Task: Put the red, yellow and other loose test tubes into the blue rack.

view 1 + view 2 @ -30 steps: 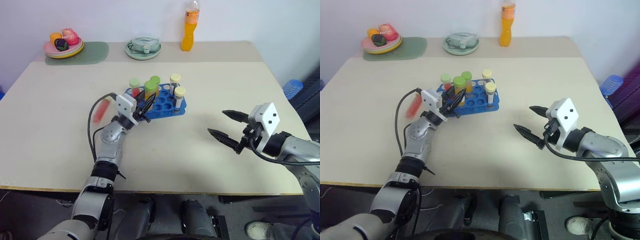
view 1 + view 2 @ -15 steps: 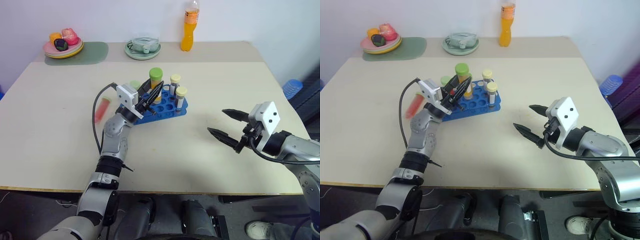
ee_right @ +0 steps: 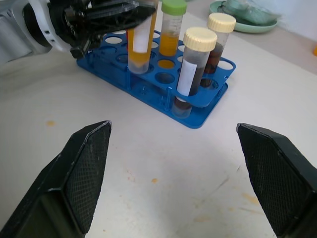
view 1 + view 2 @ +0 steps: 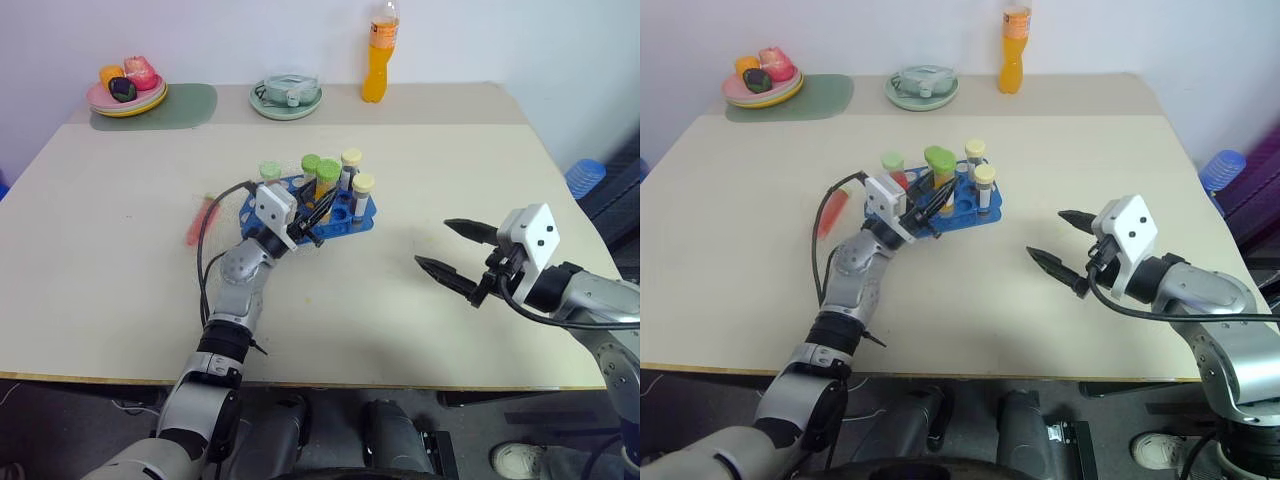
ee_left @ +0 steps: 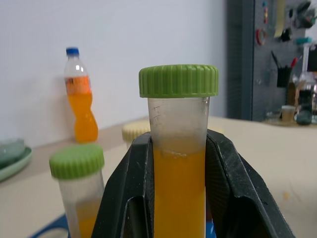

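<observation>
table (image 4: 420, 150): big beige top carrying everything; your work sits mid-table, and the clutter is pushed to the far edge, so nothing crowds the arms.

right hand (image 4: 452, 250): parked well off to the right of the rack, hovering above the table with its two black fingers spread wide and nothing between them. Looks like it's just keeping out of your way.

left hand (image 4: 312, 208): clamped shut on the yellow-orange tube, reaching in from the near-left side of the rack so the tube stays upright over the holes.

blue rack (image 4: 357, 216): sits flat mid-table, long side angled toward you. It already holds a second green-capped tube (image 3: 172, 28) and two cream-capped tubes (image 3: 194, 64) of dark liquid on its right end, all standing upright.

orange bottle (image 4: 378, 55): far edge, not part of the job.

yellow-orange tube (image 5: 179, 163): pinched below its green cap, liquid side down, bottom end at or in a rack hole. I can't tell if it's seated yet.

red tube (image 4: 203, 222): lying loose on the table just left of your left arm, so I'd say that one is still to do.
</observation>
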